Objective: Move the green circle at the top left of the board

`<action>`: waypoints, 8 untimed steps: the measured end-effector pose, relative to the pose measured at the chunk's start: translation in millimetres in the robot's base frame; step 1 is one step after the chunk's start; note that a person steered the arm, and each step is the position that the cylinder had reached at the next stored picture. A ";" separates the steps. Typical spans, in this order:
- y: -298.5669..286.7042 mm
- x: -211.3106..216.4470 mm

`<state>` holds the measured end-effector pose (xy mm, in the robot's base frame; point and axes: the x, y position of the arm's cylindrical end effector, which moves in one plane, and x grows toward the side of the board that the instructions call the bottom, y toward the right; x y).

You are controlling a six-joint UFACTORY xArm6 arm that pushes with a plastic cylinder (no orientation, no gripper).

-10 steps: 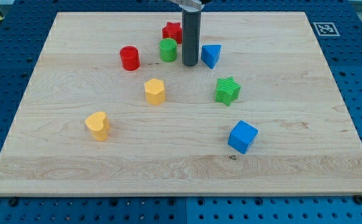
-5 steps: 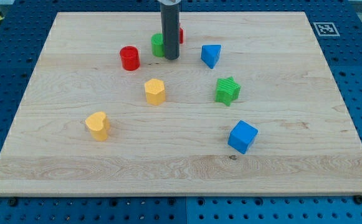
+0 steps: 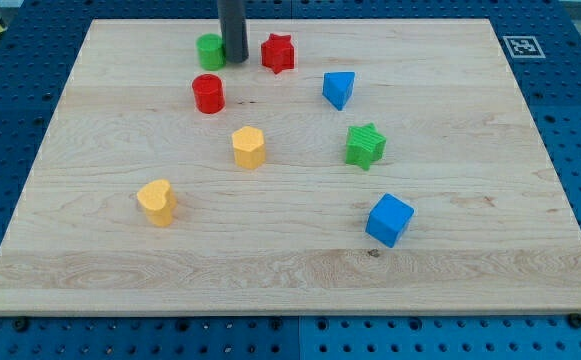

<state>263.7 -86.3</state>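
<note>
Counter (image 3: pixel 450 280): wooden board lying on a blue pegboard.
Pincer: none on my rig; the arm ends in a plain dark rod that holds nothing.
My tip (image 3: pixel 235 59): near the view's top, left of centre, against the right side of the green circle, with the red star off to its right.
Green circle (image 3: pixel 210 51): upper left part of the counter, upright, just above the red circle.
Red circle (image 3: pixel 208 93): below the green one, apart from it.
Red star (image 3: pixel 278 53): right of my tip, not touching.
Blue triangle (image 3: pixel 338 89): right of centre, upper half.
Green star (image 3: pixel 365 145): below the triangle.
Yellow hexagon (image 3: pixel 249 146): near centre.
Yellow heart (image 3: pixel 157 201): lower left.
Blue cube (image 3: pixel 389 220): lower right.
Marker tag (image 3: pixel 519 46): top right corner.
</note>
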 end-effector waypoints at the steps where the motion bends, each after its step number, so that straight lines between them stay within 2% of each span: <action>1: -4.7 0.1; 2: -4.7 28.7; 3: -31.7 28.1; 4: -40.8 13.0; 5: -4.7 12.9; 6: -16.0 -8.3; 8: -78.3 -40.0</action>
